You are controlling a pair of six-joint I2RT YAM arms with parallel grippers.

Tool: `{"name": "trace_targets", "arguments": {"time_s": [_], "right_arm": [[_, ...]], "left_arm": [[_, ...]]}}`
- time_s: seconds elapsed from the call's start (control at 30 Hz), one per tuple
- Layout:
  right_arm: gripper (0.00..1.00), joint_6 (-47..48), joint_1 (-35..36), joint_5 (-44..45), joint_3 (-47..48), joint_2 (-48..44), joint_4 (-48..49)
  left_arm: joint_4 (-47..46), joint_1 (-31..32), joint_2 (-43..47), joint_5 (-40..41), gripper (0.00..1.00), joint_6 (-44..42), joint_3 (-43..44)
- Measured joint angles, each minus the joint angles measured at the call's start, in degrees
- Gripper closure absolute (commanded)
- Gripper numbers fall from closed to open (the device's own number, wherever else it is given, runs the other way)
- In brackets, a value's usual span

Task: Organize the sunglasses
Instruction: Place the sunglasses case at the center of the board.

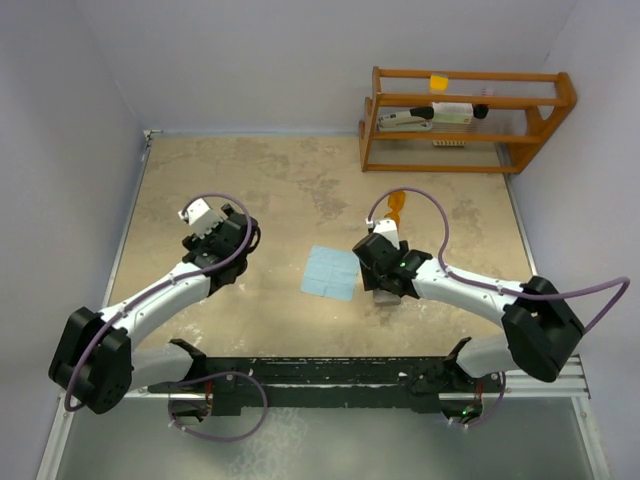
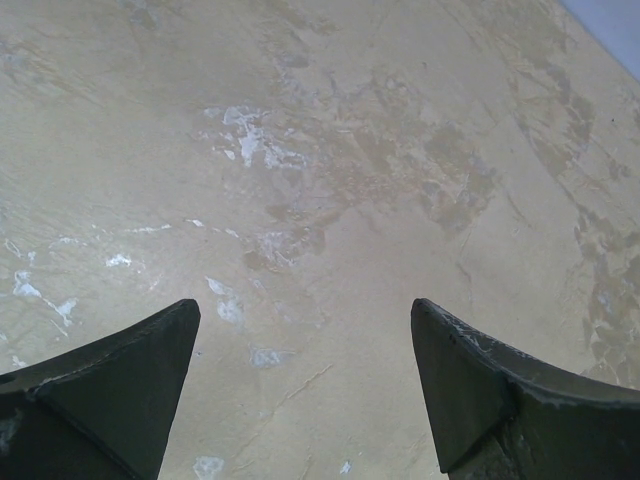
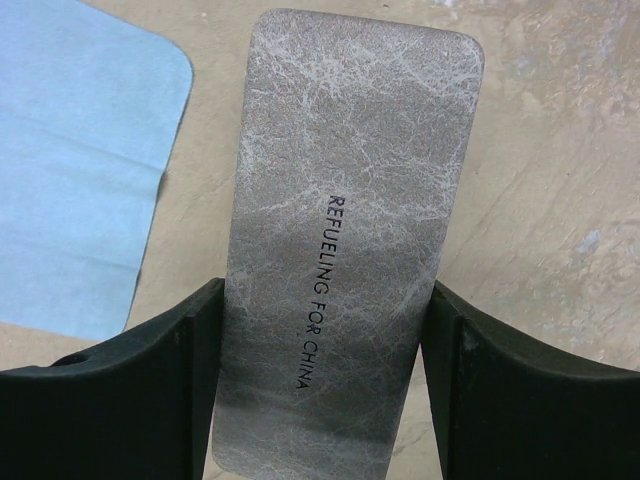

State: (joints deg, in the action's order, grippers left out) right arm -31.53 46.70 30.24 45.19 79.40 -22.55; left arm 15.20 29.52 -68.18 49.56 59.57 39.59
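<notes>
While apparently in right end effector [image 3: 325,305]: case [image 3: 355,140].

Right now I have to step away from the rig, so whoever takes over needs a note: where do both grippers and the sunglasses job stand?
Left gripper: open, empty, over bare table.
Right gripper: closed on the long sides of the grey case, which looks shut.
Sunglasses: orange pair on the table just beyond the right gripper, outside the case.
Blue cloth: flat beside the case.
Done: case gripped.
Left: sunglasses not yet in the case; cloth not yet handled.
</notes>
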Motion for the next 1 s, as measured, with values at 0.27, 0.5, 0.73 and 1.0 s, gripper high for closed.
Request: {"name": "trace_targets", "arguments": {"time_s": [0.27, 0.5, 0.73, 1.0], "right_arm": [[0.74, -0.1, -3.6, -2.8, -4.1, -0.7, 4.4], [0.50, -0.4, -3.6, -4.4, -4.4, 1.4, 6.3], [0.23, -0.8, -3.6, -4.5, -4.4, 1.4, 6.1], [0.09, -1.2, -3.6, -4.2, -4.4, 1.3, 4.8]], "left_arm": [[-1.3, 1.7, -1.4, 1.2, 0.16, 0.1, -0.2], [-1.3, 2.2, -1.6, 2.0, 0.16, 0.5, -0.2], [-1.3, 2.2, -1.6, 2.4, 0.16, 0.9, -0.2], [-1.3, 2.2, -2.1, 2.4, 0.16, 0.9, -0.2]]}}
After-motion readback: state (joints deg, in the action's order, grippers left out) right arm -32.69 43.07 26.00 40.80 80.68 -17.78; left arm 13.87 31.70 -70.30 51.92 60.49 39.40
